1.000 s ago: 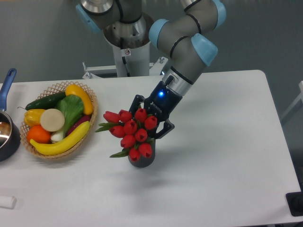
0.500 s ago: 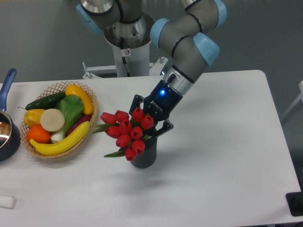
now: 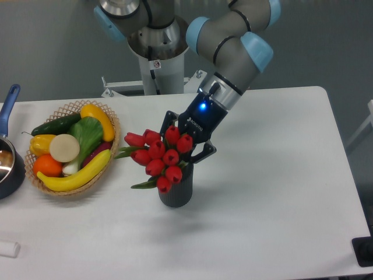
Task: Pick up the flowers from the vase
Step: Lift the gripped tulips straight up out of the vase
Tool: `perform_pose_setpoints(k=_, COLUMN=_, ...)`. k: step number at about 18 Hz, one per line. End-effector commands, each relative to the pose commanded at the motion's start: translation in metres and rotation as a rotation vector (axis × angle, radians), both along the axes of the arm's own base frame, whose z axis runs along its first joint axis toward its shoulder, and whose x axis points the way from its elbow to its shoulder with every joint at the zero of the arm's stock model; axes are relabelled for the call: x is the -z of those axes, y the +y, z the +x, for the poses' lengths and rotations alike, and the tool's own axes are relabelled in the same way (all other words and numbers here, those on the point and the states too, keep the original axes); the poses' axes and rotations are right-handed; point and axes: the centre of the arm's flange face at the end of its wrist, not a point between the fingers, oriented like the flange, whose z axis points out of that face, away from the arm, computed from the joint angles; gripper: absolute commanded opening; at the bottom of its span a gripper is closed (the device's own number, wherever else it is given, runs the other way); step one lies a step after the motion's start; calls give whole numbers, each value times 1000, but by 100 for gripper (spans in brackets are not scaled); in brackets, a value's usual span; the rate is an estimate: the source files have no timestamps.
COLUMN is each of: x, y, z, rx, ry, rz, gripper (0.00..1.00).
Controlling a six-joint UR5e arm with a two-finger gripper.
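Note:
The flowers (image 3: 158,157), a bunch of red tulip buds with green leaves, lean to the left out of the vase (image 3: 176,191), a small dark ribbed cylinder standing on the white table. Their stems are hidden behind the buds. My gripper (image 3: 183,149) comes down from the upper right and is closed around the bunch just above the vase's mouth. One dark finger (image 3: 205,153) shows to the right of the buds; the fingertips are hidden behind them.
A wicker basket (image 3: 70,107) of fruit and vegetables stands to the left of the flowers. A dark pot with a blue handle (image 3: 10,98) is at the left edge. A small white object (image 3: 8,249) lies at the front left. The robot's base (image 3: 156,58) is behind.
My gripper has moved slightly up with the flowers. The buds sit higher and more of the vase shows below them.

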Motion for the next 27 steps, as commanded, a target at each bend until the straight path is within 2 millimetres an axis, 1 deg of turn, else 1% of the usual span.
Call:
perform_pose_setpoints(k=1, x=-6, y=-2, z=-1, rx=-8, ry=-15, rz=18, gripper=48)
perform_pose_setpoints(k=4, x=-21, y=-4, z=5, rx=-33, ry=-58, rz=33, gripper=48)
perform_pose_setpoints(k=6, x=-38, y=-7, z=8, rx=-62, ry=-81, rz=34, gripper=48)
perform_pose_setpoints(k=9, x=-54, y=-10, z=1, rx=-75, ry=-109, rz=78, gripper=48)
perform_pose_setpoints(k=11, x=-64, y=-17, z=-7, rx=-94, ry=-128, rz=103, gripper=48)
perform_pose_setpoints(k=16, x=-83, y=-20, z=-12, rx=-125, ry=-162, rz=111, gripper=48)
perform_pose_setpoints(k=21, x=-111, y=-30, z=-30, rx=-177, ry=-217, rz=141, gripper=48)
perform_pose_setpoints(k=27, x=-132, y=-34, z=-42, rx=-207, ry=-242, rz=153, gripper=48)
